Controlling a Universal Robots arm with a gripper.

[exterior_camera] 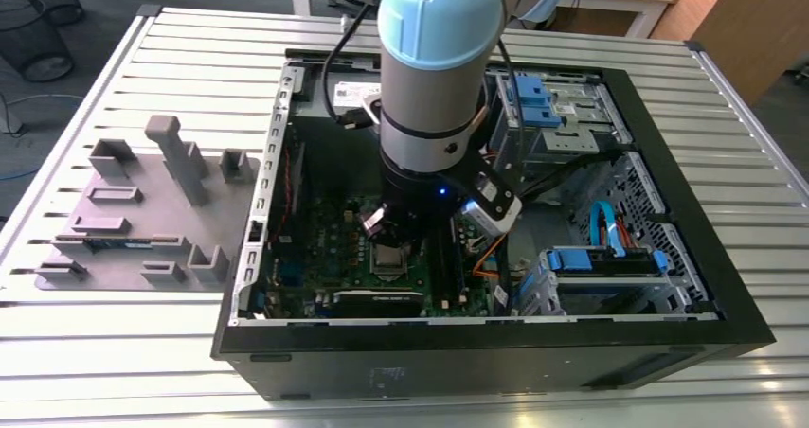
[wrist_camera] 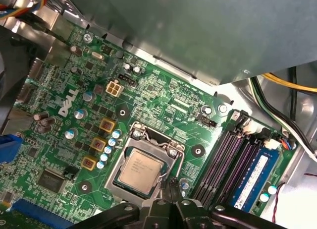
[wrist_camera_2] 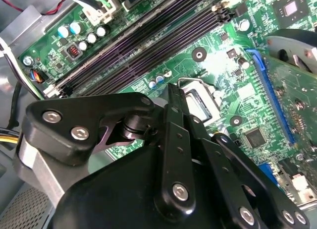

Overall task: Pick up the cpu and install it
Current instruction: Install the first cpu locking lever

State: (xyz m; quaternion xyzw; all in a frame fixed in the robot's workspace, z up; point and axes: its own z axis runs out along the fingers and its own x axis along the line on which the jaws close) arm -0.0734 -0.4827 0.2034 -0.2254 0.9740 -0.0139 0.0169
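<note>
On the exterior view's left, a grey moulded parts holder (exterior_camera: 139, 210) with upright posts and slots rests on the ribbed silvery metal table (exterior_camera: 759, 163). To its right lies an open black desktop computer case (exterior_camera: 506, 352), its green motherboard (exterior_camera: 316, 291) facing up. The arm, with a pale blue joint cap and a silver-grey column (exterior_camera: 430, 68), reaches straight down into the middle of the case, and the black pincer (exterior_camera: 402, 231) hangs low over the board. Further to the exterior view's right sit blue plastic drive brackets (exterior_camera: 604, 260) and a light blue cable (exterior_camera: 604, 222).

In the first wrist view, the cpu (wrist_camera: 140, 171), a small flat square chip with a dull silvery metal top, lies flat inside the open rectangular metal socket frame (wrist_camera: 143, 162) on the green board. The pincer (wrist_camera: 168, 187) hovers just beside the chip's corner, its two narrow black tips pressed close together with nothing between them, apart from the chip's top. Beside the socket run dark memory slots (wrist_camera: 225, 162), one carrying a blue memory stick (wrist_camera: 252, 177).

In the second wrist view, the pincer's black linkage (wrist_camera_2: 176, 154) covers most of the socket, whose metal frame (wrist_camera_2: 198, 97) shows just past the tips.
</note>
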